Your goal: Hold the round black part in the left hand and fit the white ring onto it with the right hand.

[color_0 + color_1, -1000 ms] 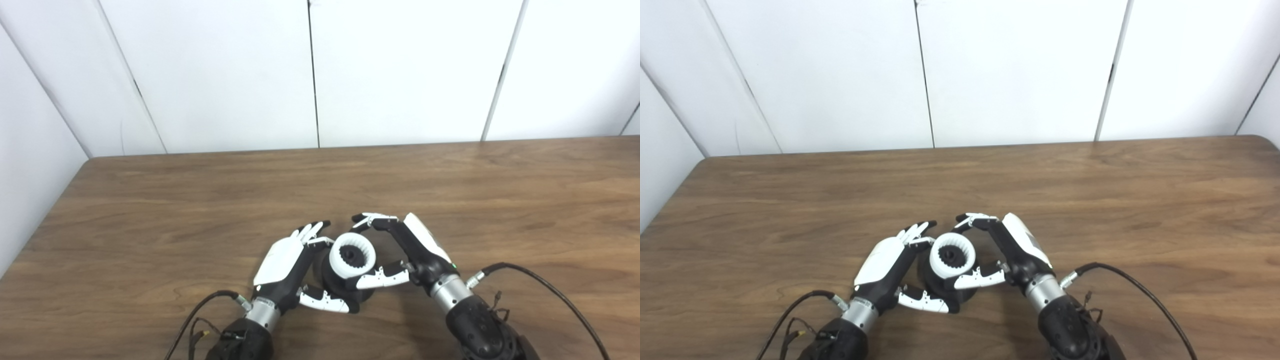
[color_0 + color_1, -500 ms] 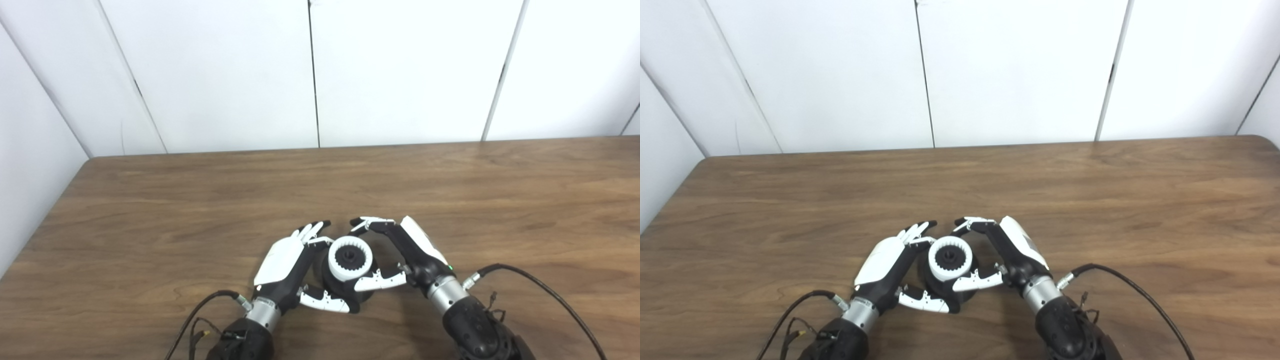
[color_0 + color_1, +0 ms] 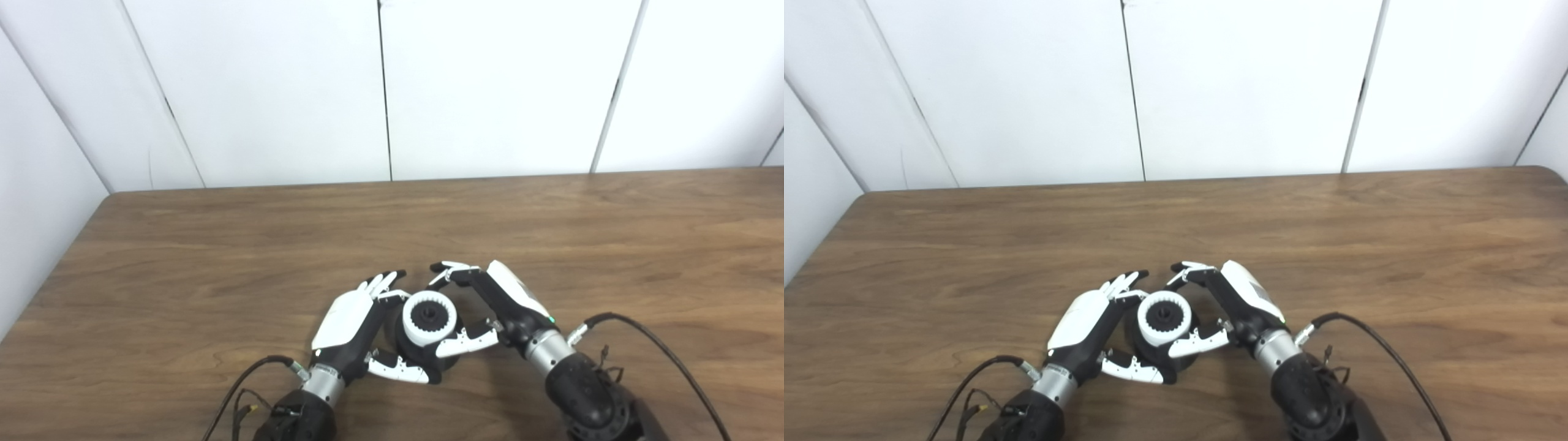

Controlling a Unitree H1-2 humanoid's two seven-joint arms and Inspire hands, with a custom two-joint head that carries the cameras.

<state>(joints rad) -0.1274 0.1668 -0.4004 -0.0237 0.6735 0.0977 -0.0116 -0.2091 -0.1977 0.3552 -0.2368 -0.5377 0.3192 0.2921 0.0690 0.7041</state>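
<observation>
The round black part (image 3: 411, 355) stands on the wooden table (image 3: 245, 257) near its front edge, a little left of centre. My left hand (image 3: 349, 324) is shut on it, fingers behind it and thumb in front. The toothed white ring (image 3: 418, 335) lies level on top of the black part, whose dark hub shows through the ring's middle. My right hand (image 3: 505, 300) curls around the ring from the right. Its fingers (image 3: 450, 274) arch over the ring's far side and its thumb (image 3: 465, 341) lies against the near right edge.
A black cable (image 3: 667, 355) loops from the right wrist across the table toward the front right. Another cable (image 3: 245, 376) trails from the left wrist. White wall panels stand behind the table's far edge. The table's left edge runs diagonally at the left.
The white ring was tilted and raised above the black part; it has come down and now lies level on it. The right wrist has shifted slightly. The left hand has stayed still.
</observation>
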